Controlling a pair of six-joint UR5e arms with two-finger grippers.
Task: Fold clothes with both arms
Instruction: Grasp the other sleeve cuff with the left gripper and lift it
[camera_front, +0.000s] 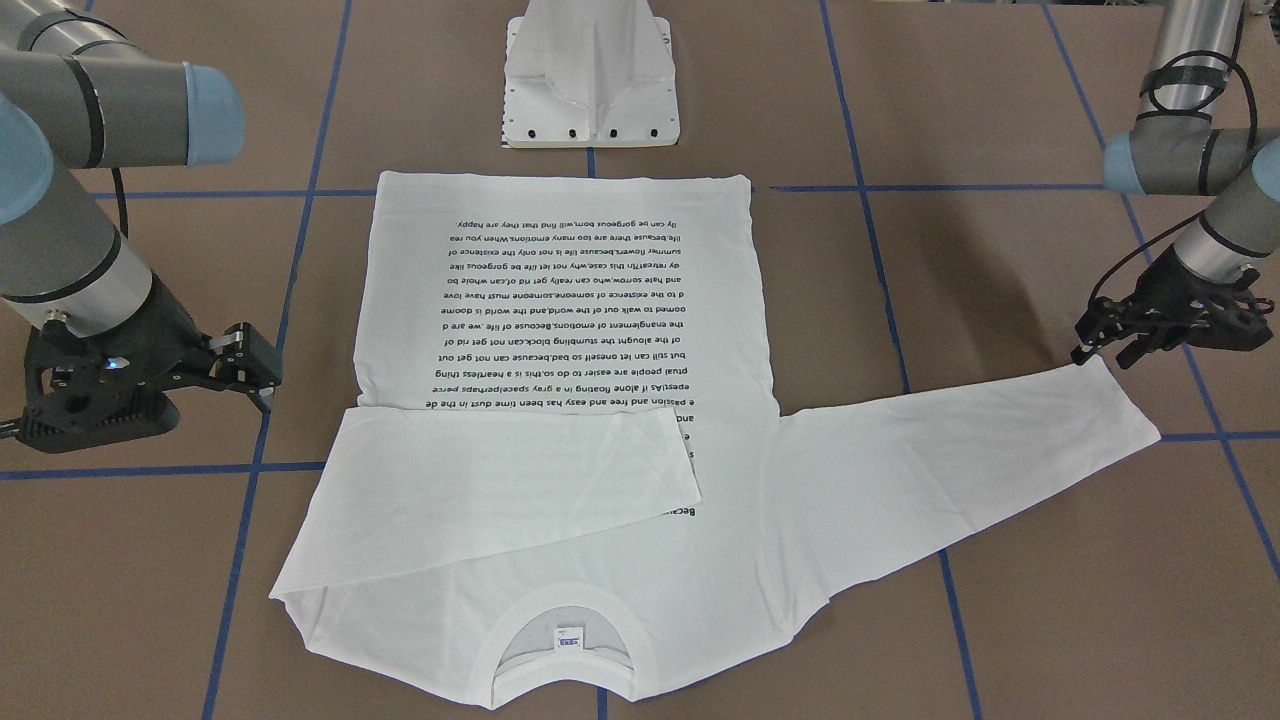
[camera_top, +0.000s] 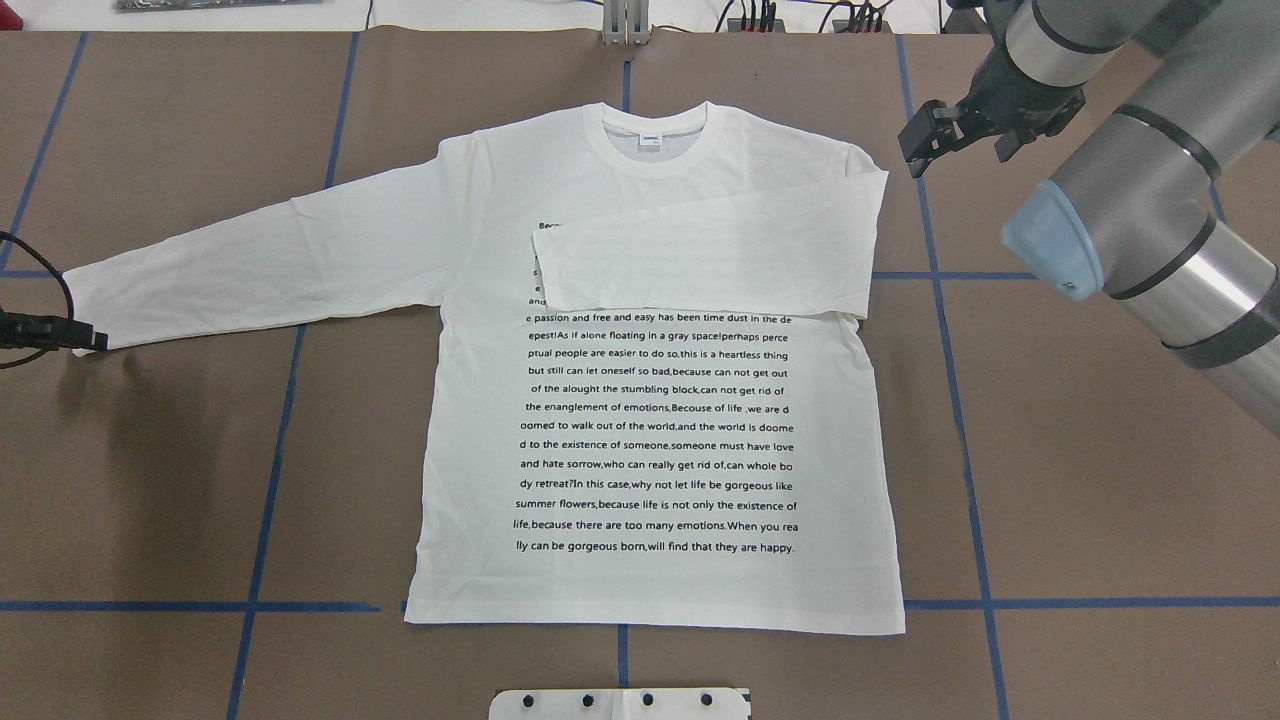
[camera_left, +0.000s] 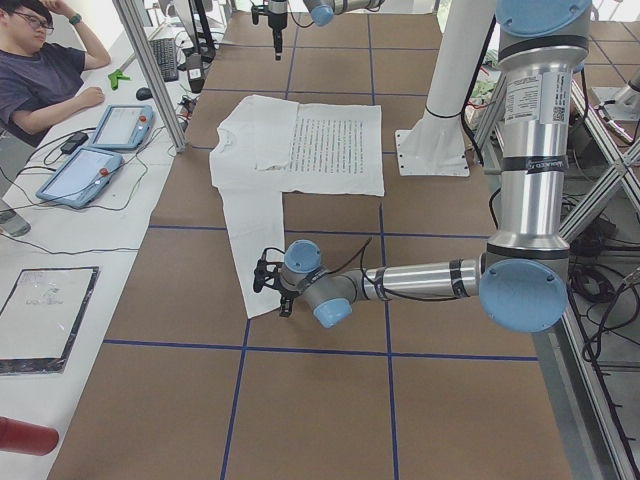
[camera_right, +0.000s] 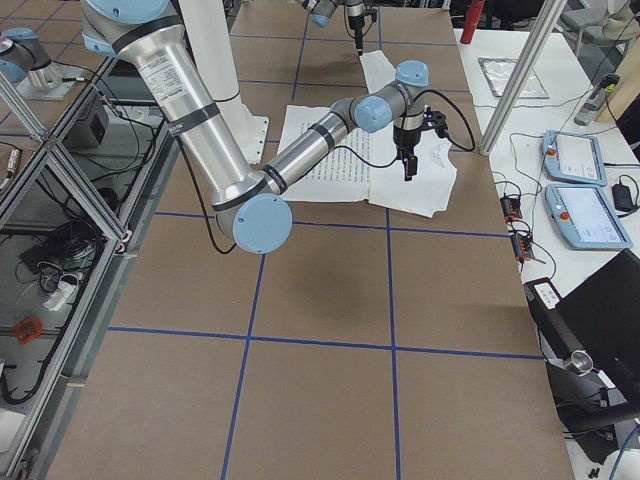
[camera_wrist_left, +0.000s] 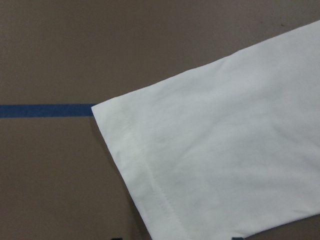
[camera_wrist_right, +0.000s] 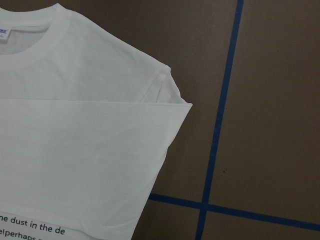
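The white long-sleeved T-shirt (camera_top: 660, 430) lies flat on the brown table, black text up, with its neck (camera_top: 652, 135) on the far side from the robot. One sleeve (camera_top: 700, 260) is folded across the chest. The other sleeve stretches out flat, and its cuff (camera_top: 95, 300) lies by my left gripper (camera_top: 95, 343). That gripper (camera_front: 1102, 357) is open, low at the cuff (camera_wrist_left: 200, 165), holding nothing. My right gripper (camera_top: 925, 150) is open and empty, raised beside the folded shoulder (camera_wrist_right: 170, 95).
The white pedestal base (camera_front: 590, 80) stands just behind the shirt's hem. Blue tape lines (camera_top: 270, 480) cross the table. In the exterior left view an operator (camera_left: 40, 75) sits at a side table with tablets (camera_left: 80, 175).
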